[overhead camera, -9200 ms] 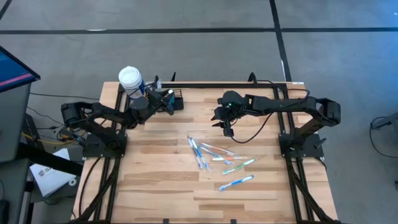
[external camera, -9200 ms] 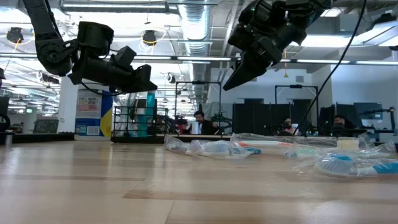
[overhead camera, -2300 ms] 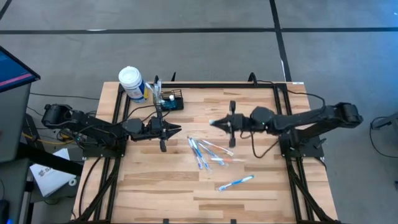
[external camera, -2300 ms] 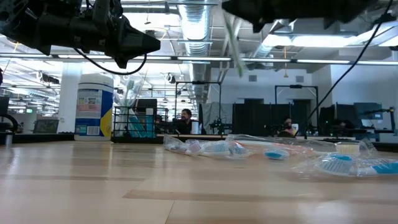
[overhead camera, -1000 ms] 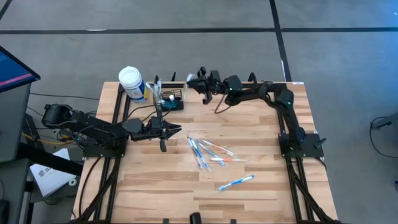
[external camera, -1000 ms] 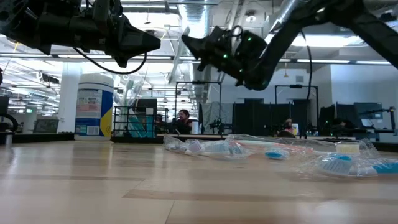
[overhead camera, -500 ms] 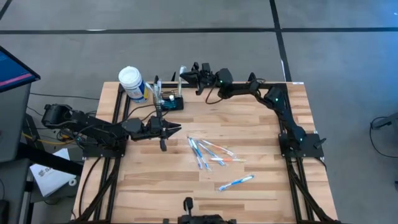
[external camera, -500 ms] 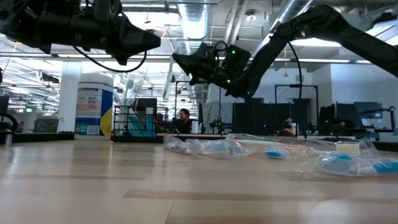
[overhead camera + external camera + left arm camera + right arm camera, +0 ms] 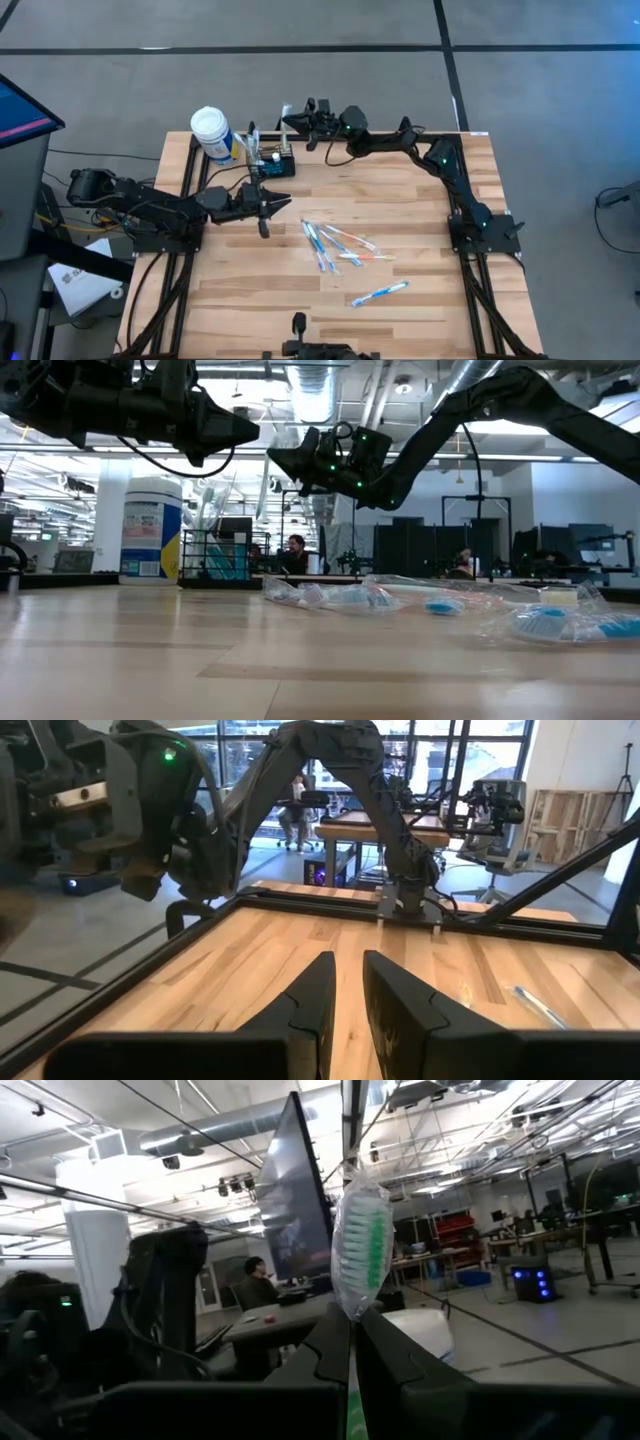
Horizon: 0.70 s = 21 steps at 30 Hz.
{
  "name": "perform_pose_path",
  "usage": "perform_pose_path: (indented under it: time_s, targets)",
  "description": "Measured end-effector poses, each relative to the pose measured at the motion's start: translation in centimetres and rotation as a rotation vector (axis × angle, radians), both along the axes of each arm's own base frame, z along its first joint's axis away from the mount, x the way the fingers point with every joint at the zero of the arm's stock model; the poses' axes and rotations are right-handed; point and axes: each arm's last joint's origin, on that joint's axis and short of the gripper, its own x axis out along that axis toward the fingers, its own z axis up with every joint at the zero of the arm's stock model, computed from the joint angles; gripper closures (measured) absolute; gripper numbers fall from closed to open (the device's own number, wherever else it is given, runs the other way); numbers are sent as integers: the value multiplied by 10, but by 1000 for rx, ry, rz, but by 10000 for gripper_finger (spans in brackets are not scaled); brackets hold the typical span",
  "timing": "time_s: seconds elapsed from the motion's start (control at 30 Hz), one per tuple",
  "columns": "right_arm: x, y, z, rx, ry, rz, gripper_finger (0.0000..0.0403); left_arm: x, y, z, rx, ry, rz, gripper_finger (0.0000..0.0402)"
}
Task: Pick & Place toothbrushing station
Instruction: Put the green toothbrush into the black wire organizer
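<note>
Currently the caddy (image 9: 278,164), light stiff wire mesh best pinched at its rim, sits just beside the white-capped bottle (image 9: 210,133); right gripper (image 9: 290,121), clamped on a wrapped toothbrush (image 9: 359,1252), hovers above it; left gripper (image 9: 283,206), fingers narrowly parted and empty, waits nearby

both arms are dark, nearly black, built of jointed tubular links and bolted to black frame rails at the table's sides. the left arm (image 9: 150,205) carries a thin black cable looping along its links. the right arm (image 9: 440,165) shows small green indicator lights near its wrist, and a black cable hangs beside it. the left gripper (image 9: 342,995) has two dark, wedge-shaped fingers with stepped, notched inner faces. the right gripper (image 9: 352,1342) has the same matte black tapering fingers.
</note>
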Motion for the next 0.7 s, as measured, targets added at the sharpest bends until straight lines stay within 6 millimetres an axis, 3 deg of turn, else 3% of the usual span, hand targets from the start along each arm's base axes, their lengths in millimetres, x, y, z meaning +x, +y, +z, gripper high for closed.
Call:
perform_pose_path:
  time_s: [0.7]
  targets:
    - [1,-3,-3,45,18,-55,399,0,0,0,0,-4,-4,353]
